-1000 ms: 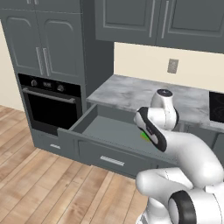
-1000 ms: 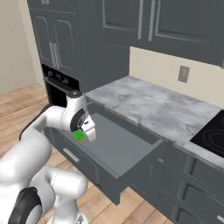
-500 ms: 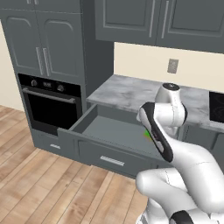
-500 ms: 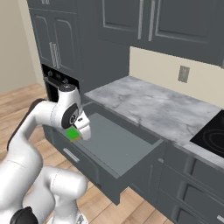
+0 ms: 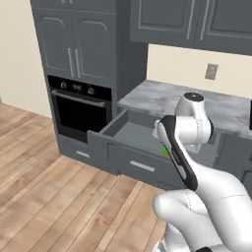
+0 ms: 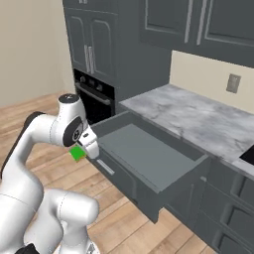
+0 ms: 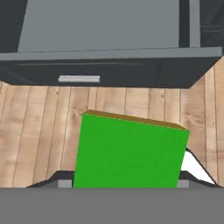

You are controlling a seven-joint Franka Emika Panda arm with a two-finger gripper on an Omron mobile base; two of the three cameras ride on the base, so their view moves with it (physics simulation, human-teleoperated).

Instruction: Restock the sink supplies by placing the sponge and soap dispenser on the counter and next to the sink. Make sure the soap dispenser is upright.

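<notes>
Nearest to us, one sponge (image 7: 129, 151), bright green with a thin yellowish edge along its far side, sits in the gripper (image 6: 85, 147). We read the jaws as partly spread and closed across the sponge; the fingers themselves are mostly hidden behind the green face in the hand view. In the right base view the sponge (image 6: 77, 153) hangs out in front of the open drawer (image 6: 149, 154), over the wood floor (image 6: 124, 218), not on any surface. In the left base view we catch just a sliver of green (image 5: 166, 152) beside the arm.

Handling, our guess: light, soft, compressible, not fragile, not slippery. It should squash under a hard squeeze and spring back, so a modest pinch across the narrow width near the middle is the place to hold. A grip near one end may let it droop or twist.

Next out: one drawer, pulled open, one pale handle (image 7: 79, 78) on its front, and its interior looks bare from here.

Farther: one oven (image 5: 78, 110) to the drawer's left, and one marble counter (image 6: 198, 116) above and behind it. One wall outlet (image 5: 212, 72) sits over the counter.

We count one sponge and can't spot a soap dispenser or sink from these angles. So we judge the sponge has some way to travel before it lands on the counter.
</notes>
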